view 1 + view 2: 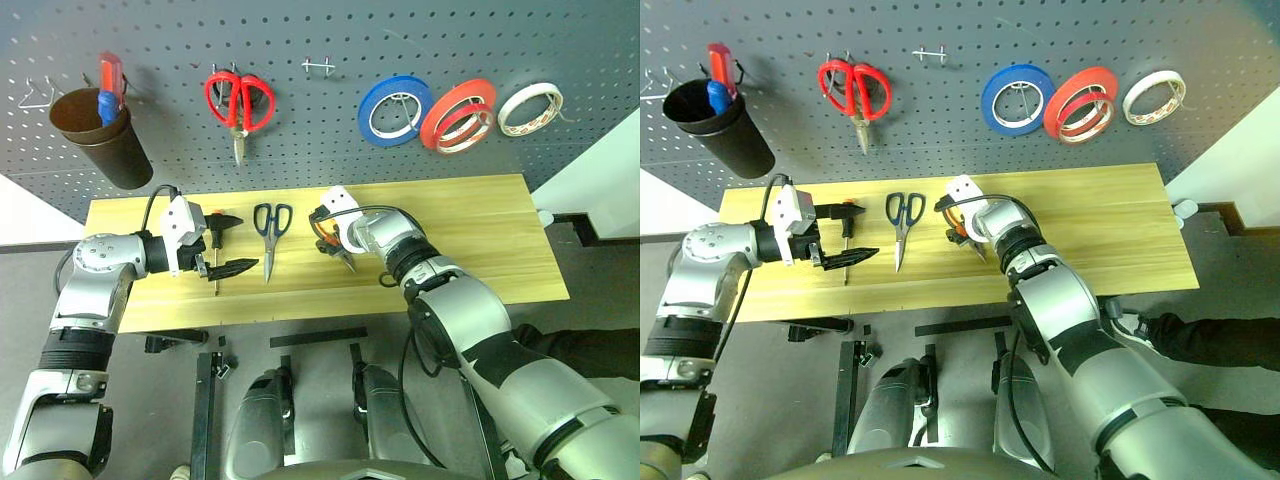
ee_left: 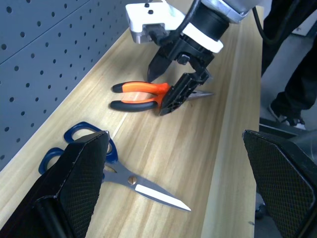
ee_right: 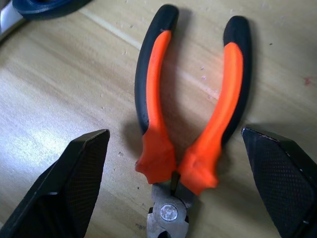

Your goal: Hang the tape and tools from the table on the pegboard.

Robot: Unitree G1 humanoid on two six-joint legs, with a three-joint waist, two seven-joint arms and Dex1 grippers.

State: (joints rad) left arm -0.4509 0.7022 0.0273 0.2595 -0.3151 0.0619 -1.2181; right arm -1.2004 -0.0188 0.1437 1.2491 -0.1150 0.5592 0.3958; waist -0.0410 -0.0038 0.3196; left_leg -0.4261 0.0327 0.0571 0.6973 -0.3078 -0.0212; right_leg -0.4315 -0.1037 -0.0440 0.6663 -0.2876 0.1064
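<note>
The pegboard (image 1: 300, 110) fills the frame's top with the tape (image 1: 531, 108) hung at upper right, the table (image 1: 480, 225) spans mid-frame, the right gripper (image 3: 176, 171) straddles the pliers (image 3: 190, 114) at centre with fingers spread, ungripped, and the left gripper (image 1: 222, 245) stands open over the screwdriver (image 1: 215, 262), left of the scissors (image 1: 271, 232).

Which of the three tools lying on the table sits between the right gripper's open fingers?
The pliers with orange-and-black handles; the right gripper straddles them. The blue-handled scissors and screwdriver lie further left.

orange-handled pliers (image 3: 190, 134) flat on table (image 3: 64, 84) — open fingers (image 3: 69, 191) flanking
</note>
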